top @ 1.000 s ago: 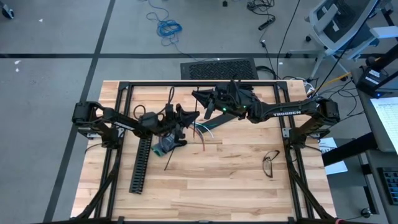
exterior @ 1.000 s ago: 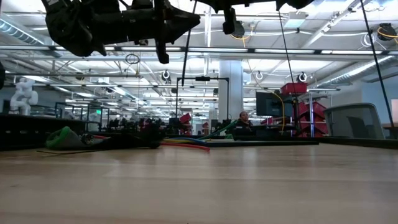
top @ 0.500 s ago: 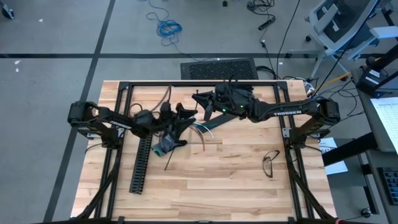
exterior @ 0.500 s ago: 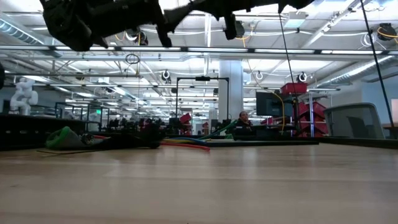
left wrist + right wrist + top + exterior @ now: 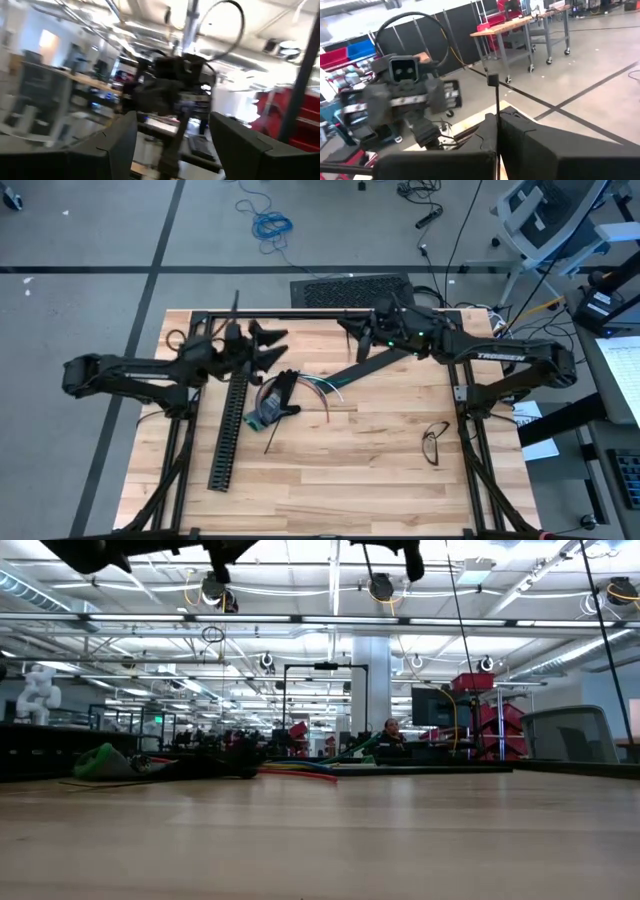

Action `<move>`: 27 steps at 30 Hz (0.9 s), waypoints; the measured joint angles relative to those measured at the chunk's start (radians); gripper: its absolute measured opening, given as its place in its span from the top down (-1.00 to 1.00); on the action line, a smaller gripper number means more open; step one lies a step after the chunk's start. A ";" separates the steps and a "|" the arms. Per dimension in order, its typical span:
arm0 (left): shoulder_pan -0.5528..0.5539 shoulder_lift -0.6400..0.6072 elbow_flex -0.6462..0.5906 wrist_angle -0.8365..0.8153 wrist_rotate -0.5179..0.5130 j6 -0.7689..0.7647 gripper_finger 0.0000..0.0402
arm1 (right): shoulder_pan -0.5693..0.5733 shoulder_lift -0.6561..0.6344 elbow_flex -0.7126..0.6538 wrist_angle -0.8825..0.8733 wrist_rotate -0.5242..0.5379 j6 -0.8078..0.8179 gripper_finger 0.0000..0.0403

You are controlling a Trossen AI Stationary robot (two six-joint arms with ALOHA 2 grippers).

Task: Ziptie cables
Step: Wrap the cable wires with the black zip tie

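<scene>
Lying near the middle of the table in the high view, the cables were seen as a loose bundle fanning out to the right of centre, with a small green and dark clump at their lower left end and the coloured strands running up and to the right; the long axis of the bundle was thus slanted from lower left to upper right. The left gripper was raised above the table at the upper left of centre, its fingers spread apart and holding nothing, so far as could be seen in the left wrist view. The cables lay just below and to the right of those fingers in the high view, and this arm was judged the nearer of the two. The right gripper was held up at the upper middle of the frame, its fingers pressed together on a thin dark strip that stood up between them, probably the ziptie, though this could not be made certain. A long black slotted channel lay to the left of the bundle, running nearly top to bottom. In the low view the cables were seen resting flat on the table at left of centre, with both arms well above them.
</scene>
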 joint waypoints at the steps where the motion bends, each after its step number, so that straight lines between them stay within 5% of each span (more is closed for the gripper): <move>1: 0.008 -0.018 0.000 -0.017 -0.020 0.004 -0.20 | 0.005 -0.009 0.000 0.002 -0.002 0.000 1.00; 6: 0.053 -0.046 0.000 -0.003 -0.069 -0.124 -0.20 | 0.043 -0.013 0.000 0.062 -0.048 0.020 1.00; 11: 0.065 -0.033 0.000 0.000 0.135 -0.411 -0.20 | 0.121 0.053 0.000 0.283 -0.119 0.036 1.00; 17: 0.037 -0.037 0.000 0.038 0.385 -0.531 -0.20 | 0.198 0.134 0.000 0.452 -0.144 0.058 1.00; 27: -0.055 -0.038 0.000 0.171 0.527 -0.684 -0.20 | 0.214 0.203 0.000 0.745 -0.321 0.107 1.00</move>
